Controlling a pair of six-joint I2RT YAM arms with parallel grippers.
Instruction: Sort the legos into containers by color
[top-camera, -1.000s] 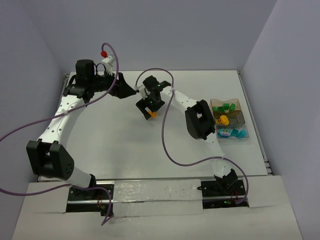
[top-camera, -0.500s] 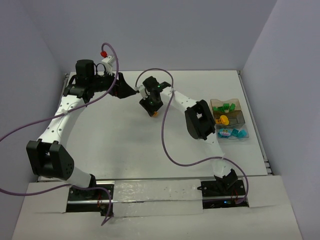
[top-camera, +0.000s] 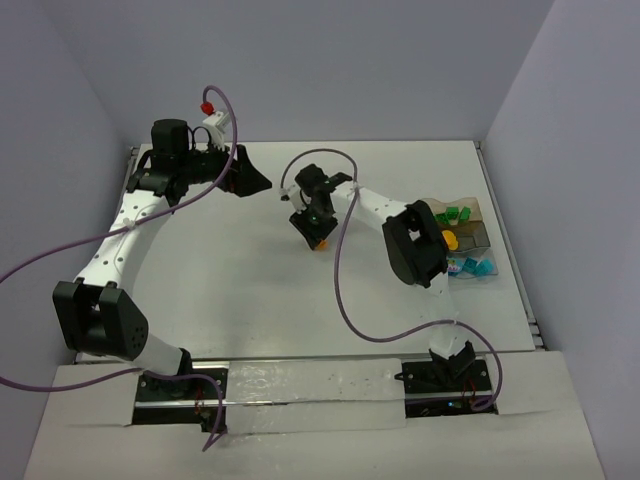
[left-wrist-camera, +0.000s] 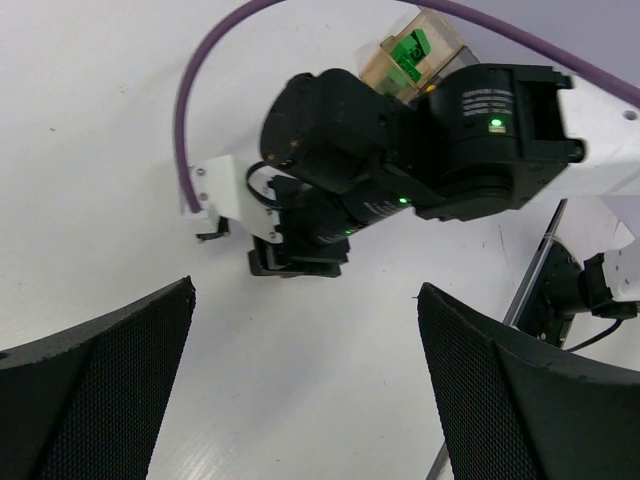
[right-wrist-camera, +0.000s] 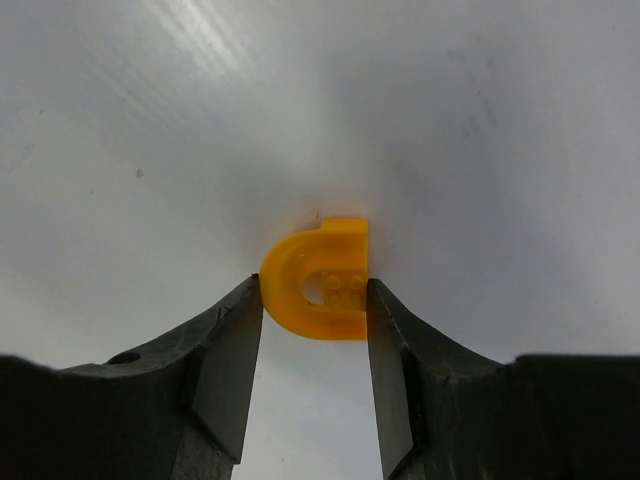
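We look down on the flat white table. Near its right edge the tan-brown and clear open-top plastic boxes adjoin, with green, orange and teal bricks inside. Our black left gripper hangs over the far middle, jaws spread wide and holding nothing. Our black right gripper is just beside it, well apart from the boxes. Its fingers press both sides of a small orange D-shaped plastic brick; we cannot tell whether that brick rests on the table.
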